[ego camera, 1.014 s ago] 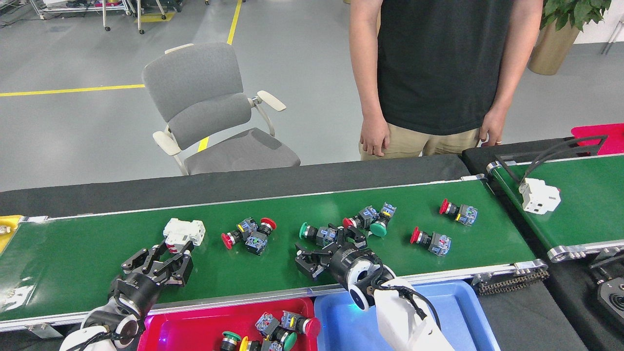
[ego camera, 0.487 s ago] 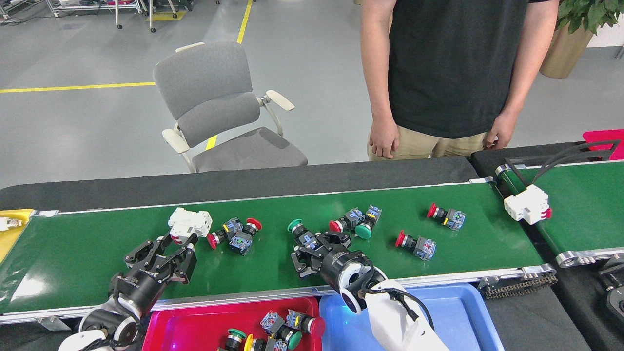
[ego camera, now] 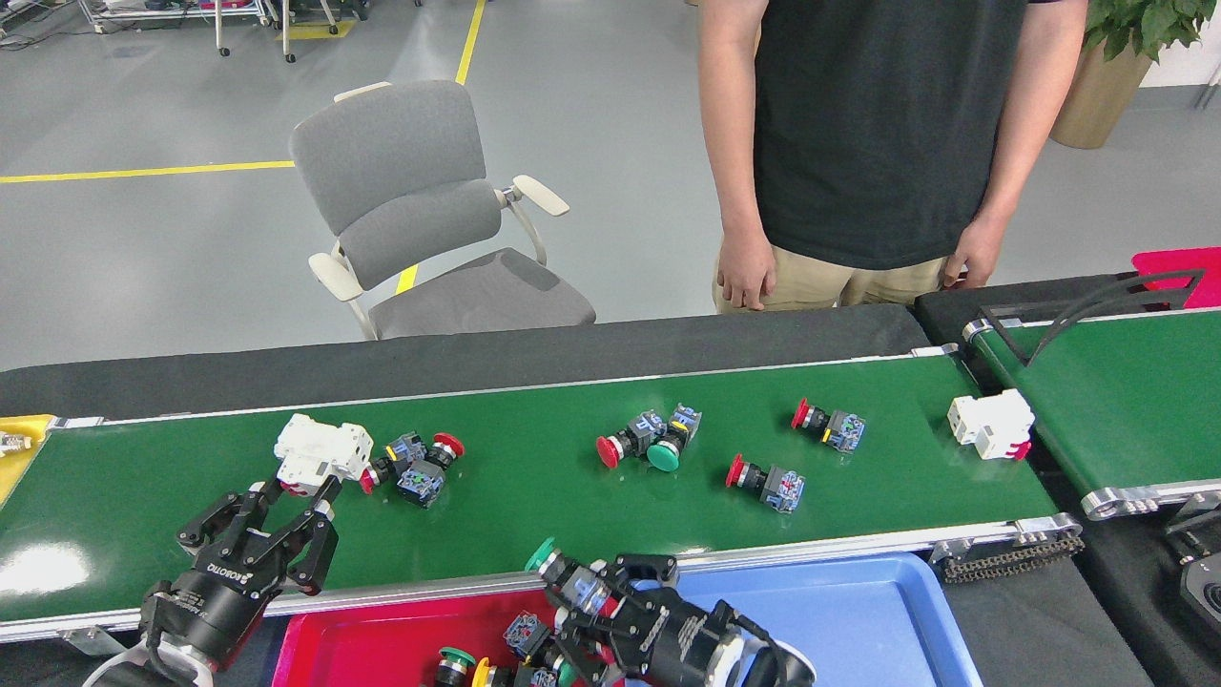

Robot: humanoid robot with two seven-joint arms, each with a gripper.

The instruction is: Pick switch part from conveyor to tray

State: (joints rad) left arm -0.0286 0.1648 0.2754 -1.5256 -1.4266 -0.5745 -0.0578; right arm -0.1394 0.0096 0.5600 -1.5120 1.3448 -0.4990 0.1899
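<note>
The conveyor (ego camera: 534, 520) runs across the view, a dark-green belt with silver rails. My right gripper (ego camera: 596, 599) is shut on a green-capped switch part (ego camera: 563, 572), held over the front rail between the red tray (ego camera: 372, 644) and the blue tray (ego camera: 839, 615). My left gripper (ego camera: 275, 515) holds a white block part over the belt at the left. Several red-capped and green-capped switch parts lie on the belt: a pair (ego camera: 415, 468), another pair (ego camera: 651, 439) and two singles (ego camera: 766, 480) (ego camera: 828, 426).
The red tray holds several switch parts (ego camera: 520, 654). A second white block (ego camera: 992, 425) lies at the belt's right end, beside a shorter green belt (ego camera: 1126, 401). A person (ego camera: 858, 153) stands behind the conveyor, and a grey chair (ego camera: 420, 210) stands further left.
My right gripper closed on the green-capped switch, lifted it off the belt and drew back toward the trays. Parts on the belt drifted left. The white block crossed from the short belt.
</note>
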